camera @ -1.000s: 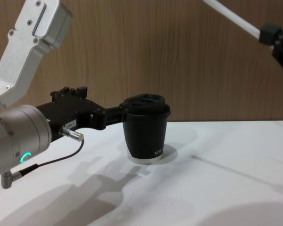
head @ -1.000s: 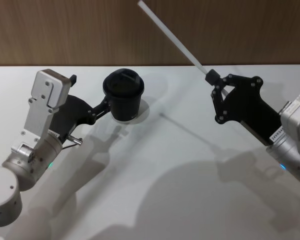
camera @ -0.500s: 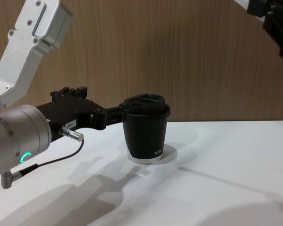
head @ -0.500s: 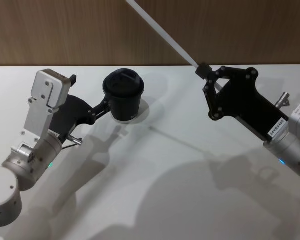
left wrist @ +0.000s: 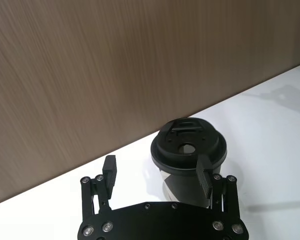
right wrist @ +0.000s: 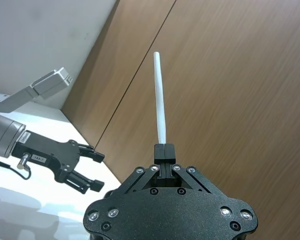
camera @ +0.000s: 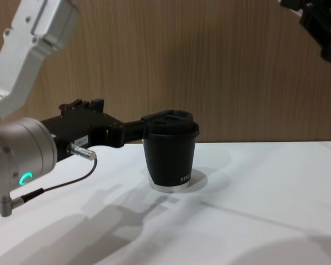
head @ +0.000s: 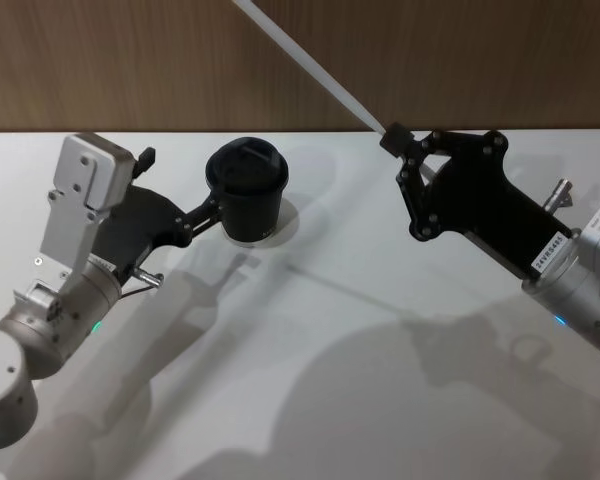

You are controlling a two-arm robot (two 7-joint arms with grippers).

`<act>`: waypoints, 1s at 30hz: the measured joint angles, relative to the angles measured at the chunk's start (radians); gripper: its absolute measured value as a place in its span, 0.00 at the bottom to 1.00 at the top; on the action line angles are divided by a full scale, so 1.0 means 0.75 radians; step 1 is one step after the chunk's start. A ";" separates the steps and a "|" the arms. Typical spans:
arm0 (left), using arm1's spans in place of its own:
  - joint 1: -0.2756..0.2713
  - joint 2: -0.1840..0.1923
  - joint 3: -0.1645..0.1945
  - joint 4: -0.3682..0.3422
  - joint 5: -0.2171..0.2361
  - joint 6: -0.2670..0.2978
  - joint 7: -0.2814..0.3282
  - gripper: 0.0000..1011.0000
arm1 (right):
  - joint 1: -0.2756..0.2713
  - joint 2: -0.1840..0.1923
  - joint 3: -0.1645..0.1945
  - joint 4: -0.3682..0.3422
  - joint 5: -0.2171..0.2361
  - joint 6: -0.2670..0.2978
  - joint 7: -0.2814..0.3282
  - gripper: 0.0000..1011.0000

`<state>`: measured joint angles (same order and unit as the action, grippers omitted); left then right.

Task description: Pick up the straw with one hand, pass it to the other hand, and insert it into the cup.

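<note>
Up at the right gripper (head: 392, 137): fingertips (right wrist: 160, 152) pressed together on the lower end of the straw (head: 310, 65), a firm pinch. Straight out from those tips, the white length slanting up and away to the left, across the wooden wall (head: 130, 60), well clear of the tabletop (head: 380, 350). Gripper and straw both in the air, over the far right part of the tabletop.

Lower and off to the left, the cup (head: 248, 195): upright, lid on, close to the far edge, left of the middle, well apart from the straw's held end. Round hole in the lid plain in the left wrist view, uncovered.

Over at the cup's left side, the left gripper (head: 180, 180): spread wide, one finger right up against the cup just under the lid rim, the other out in the open on the far side.

Between cup and right gripper, bare white tabletop crossed by shadows. Plenty of free surface toward the near edge and the right edge too. Above the cup, open air up to the wall line.
</note>
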<state>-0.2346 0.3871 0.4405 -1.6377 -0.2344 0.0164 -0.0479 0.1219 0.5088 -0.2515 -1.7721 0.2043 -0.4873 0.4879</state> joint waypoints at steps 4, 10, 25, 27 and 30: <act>0.004 0.011 -0.020 -0.021 -0.050 0.006 -0.050 0.99 | 0.003 0.000 -0.001 -0.002 0.003 -0.001 0.005 0.00; 0.014 0.028 -0.059 -0.057 -0.157 0.023 -0.148 0.99 | 0.005 -0.001 -0.002 -0.003 0.006 -0.001 0.012 0.00; 0.043 0.061 -0.171 -0.132 -0.516 0.104 -0.420 0.99 | 0.007 -0.002 -0.005 -0.005 0.009 -0.001 0.019 0.00; 0.045 0.064 -0.184 -0.139 -0.565 0.117 -0.456 0.99 | 0.007 -0.002 -0.005 -0.005 0.009 -0.001 0.019 0.00; 0.047 0.065 -0.196 -0.145 -0.617 0.131 -0.492 0.99 | 0.008 -0.002 -0.005 -0.005 0.010 -0.001 0.020 0.00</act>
<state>-0.1996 0.4361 0.2938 -1.7462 -0.6973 0.1145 -0.4172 0.1276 0.5073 -0.2549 -1.7761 0.2116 -0.4879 0.5027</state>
